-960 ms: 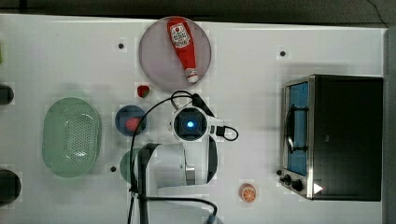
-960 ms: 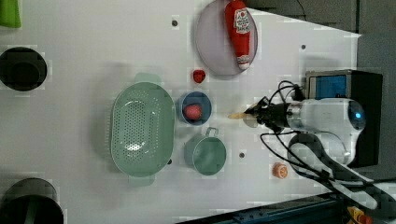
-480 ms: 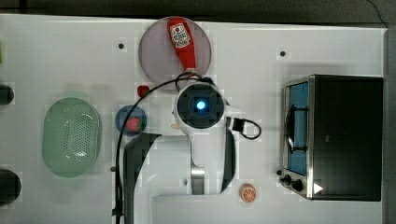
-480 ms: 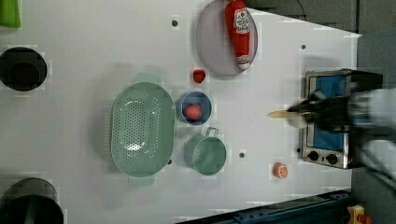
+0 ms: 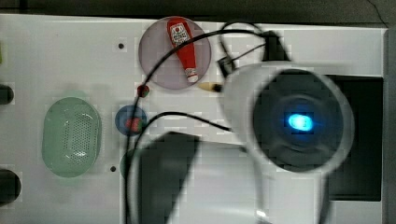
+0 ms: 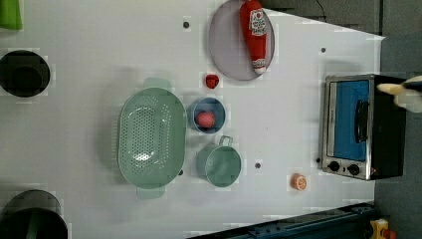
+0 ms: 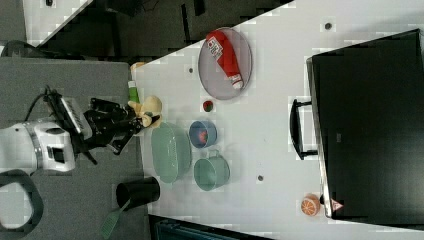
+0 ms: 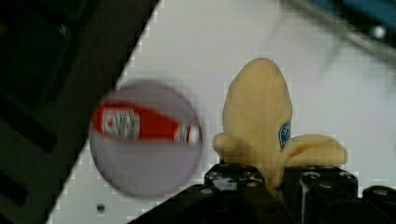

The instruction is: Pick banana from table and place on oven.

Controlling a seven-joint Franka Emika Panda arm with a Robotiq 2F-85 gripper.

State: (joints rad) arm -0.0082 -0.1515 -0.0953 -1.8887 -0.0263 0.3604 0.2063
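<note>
Banana (image 8: 259,123) sat pinched in the gripper (image 8: 275,177), high above the table (image 6: 278,124); released early, it could miss the oven (image 6: 388,124) top's edge.

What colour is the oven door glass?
Blue-tinted glass on the oven, clearest in the left view.

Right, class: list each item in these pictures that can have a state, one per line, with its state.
banana: clamped in the end effector, lifted off the table
oven: door closed, nothing on top yet
ketchup bottle: lying flat on the round plate
blue bowl: holds a red item
green pot: empty
</note>
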